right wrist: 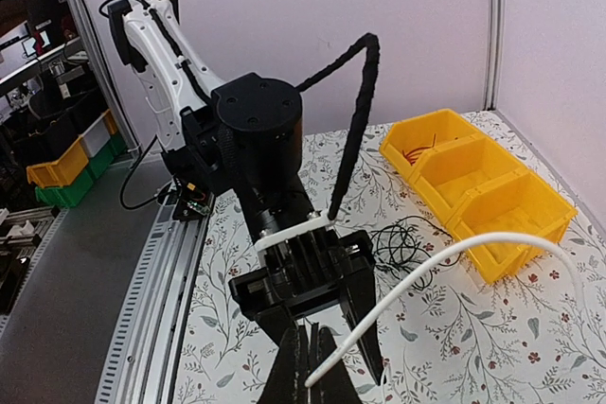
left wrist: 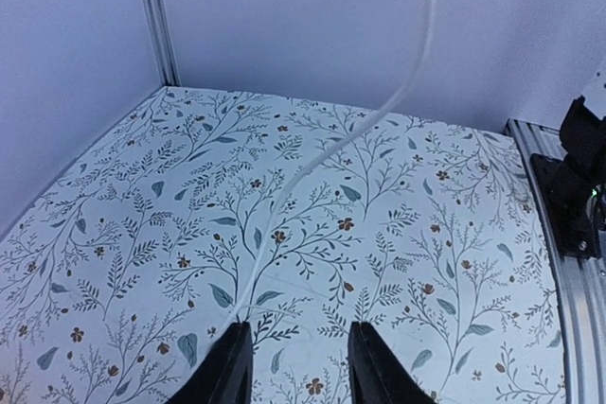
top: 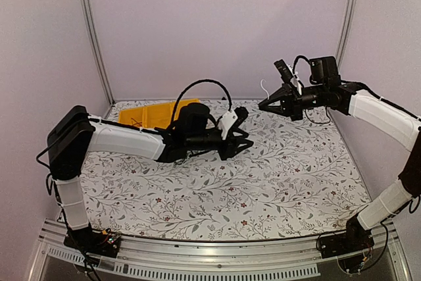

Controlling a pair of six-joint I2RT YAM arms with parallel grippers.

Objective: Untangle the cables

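table point(top: 296, 182): floral-printed top that fills the middle of the scene, with pale walls at its far side and to its left and right.
left arm point(top: 125, 139): reaches from the near left corner to the table's centre, held well above the print.
right arm point(top: 381, 113): rises from the near right corner and bends left, its wrist held high above the far right of the table.
bins point(top: 151, 115): a yellow row on the far left of the table; the right wrist view shows three open compartments point(right wrist: 492, 186).
left gripper point(left wrist: 298, 333): raised well above the table centre point(top: 245, 141), its jaws a moderate gap apart with only the print between them.
right gripper point(right wrist: 311, 366): raised, pointing left toward the left gripper point(top: 263, 104), its jaws pinched on one end of the white cable.
white cable point(right wrist: 454, 251): thin; it arcs away from the right gripper's tips, then hangs down point(left wrist: 417, 73) to the table just beside one finger point(left wrist: 227, 366) of the left gripper. Whether it touches that finger cannot be told.
black cables point(right wrist: 402, 238): a small loose tangle lying flat on the table between the left gripper and the bins, near the closest bin.
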